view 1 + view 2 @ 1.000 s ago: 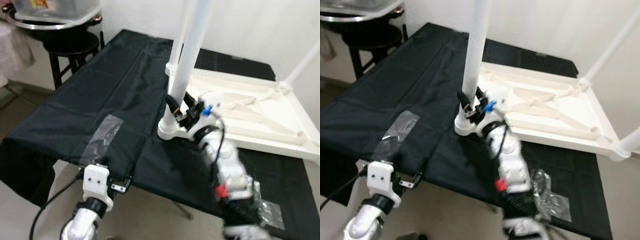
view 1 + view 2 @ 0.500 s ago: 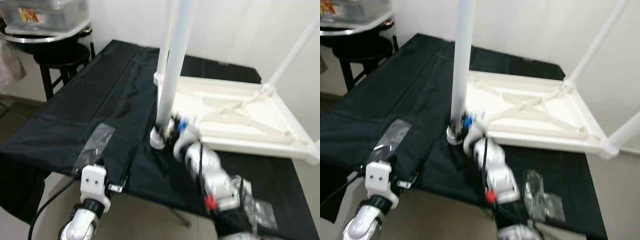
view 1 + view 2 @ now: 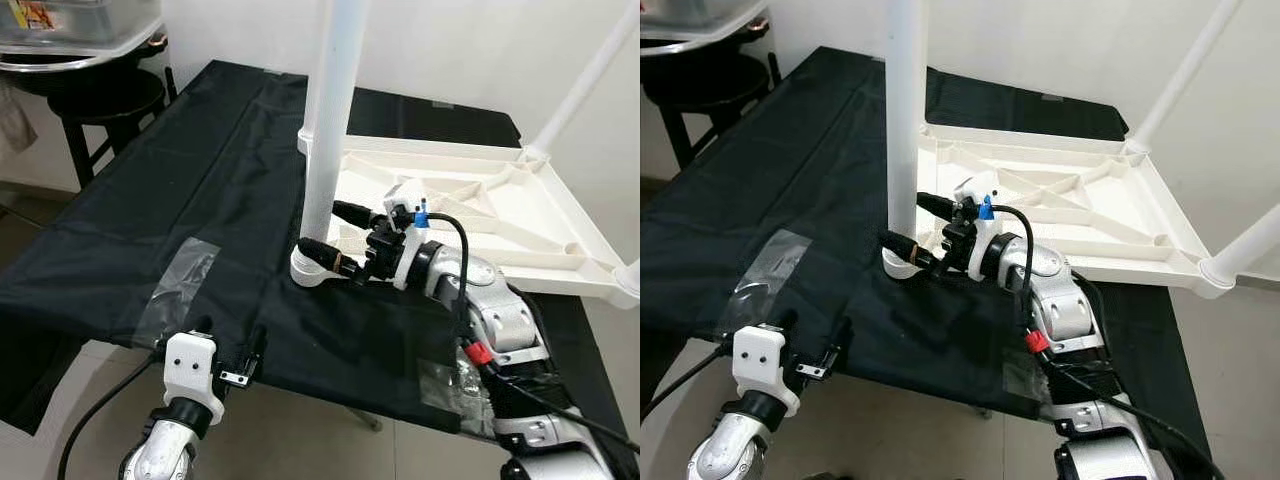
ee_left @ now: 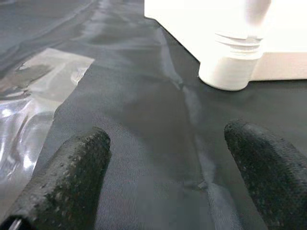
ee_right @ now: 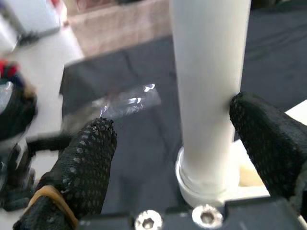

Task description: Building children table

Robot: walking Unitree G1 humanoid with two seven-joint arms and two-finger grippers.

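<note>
Right gripper (image 3: 335,240) shifted from clasping to straddling the white plastic table leg (image 3: 328,120), jaws spread, near the black cloth worktop's (image 3: 150,200) middle, leg socketed upright in the upturned white tabletop's (image 3: 470,200) corner; left gripper (image 3: 225,355) open, idle at the front edge

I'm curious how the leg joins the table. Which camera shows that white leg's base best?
The right wrist view: the leg and its ringed base stand close between the open right gripper. The eye views show it smaller; the left wrist view shows the base farther off.
</note>
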